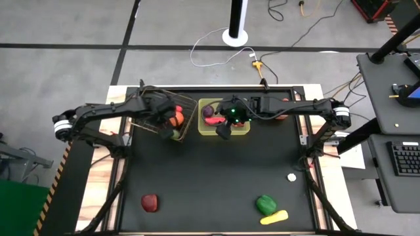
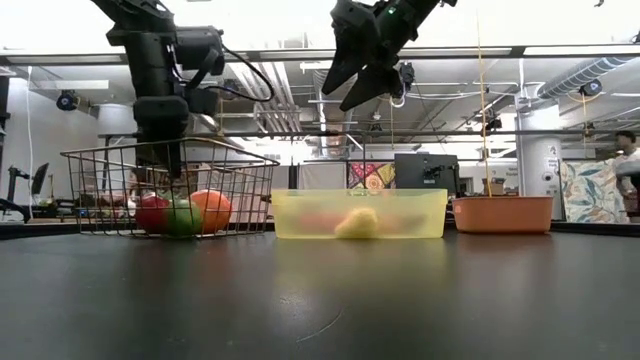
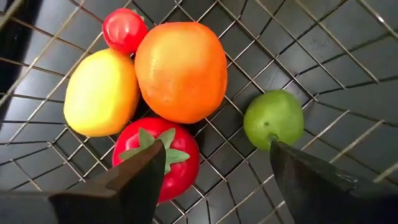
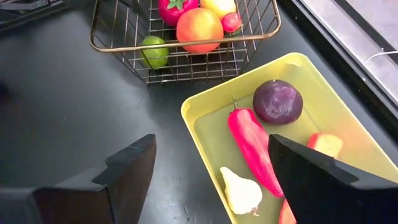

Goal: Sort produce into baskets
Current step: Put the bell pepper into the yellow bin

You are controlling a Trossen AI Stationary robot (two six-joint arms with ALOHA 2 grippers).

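Observation:
The dark wire basket (image 1: 190, 105) holds an orange fruit (image 3: 180, 68), a lemon (image 3: 99, 93), a tomato (image 3: 168, 155), a small red fruit (image 3: 124, 28) and a lime (image 3: 273, 118). My left gripper (image 3: 217, 168) is open and empty just above them, its fingers reaching down inside the basket (image 2: 175, 160). The yellow-green tray (image 4: 186, 106) holds a purple beet (image 4: 277, 101), a red chili (image 4: 252, 149) and a garlic (image 4: 241, 191). My right gripper (image 4: 211, 168) is open and empty, high above the tray's near edge (image 2: 362, 85).
A salmon-red bin (image 2: 500, 213) stands to the right of the tray. Loose on the black mat near the front are a red fruit (image 1: 149, 202), a green pepper (image 1: 266, 204), a yellow piece (image 1: 273, 217) and a small white piece (image 1: 292, 177).

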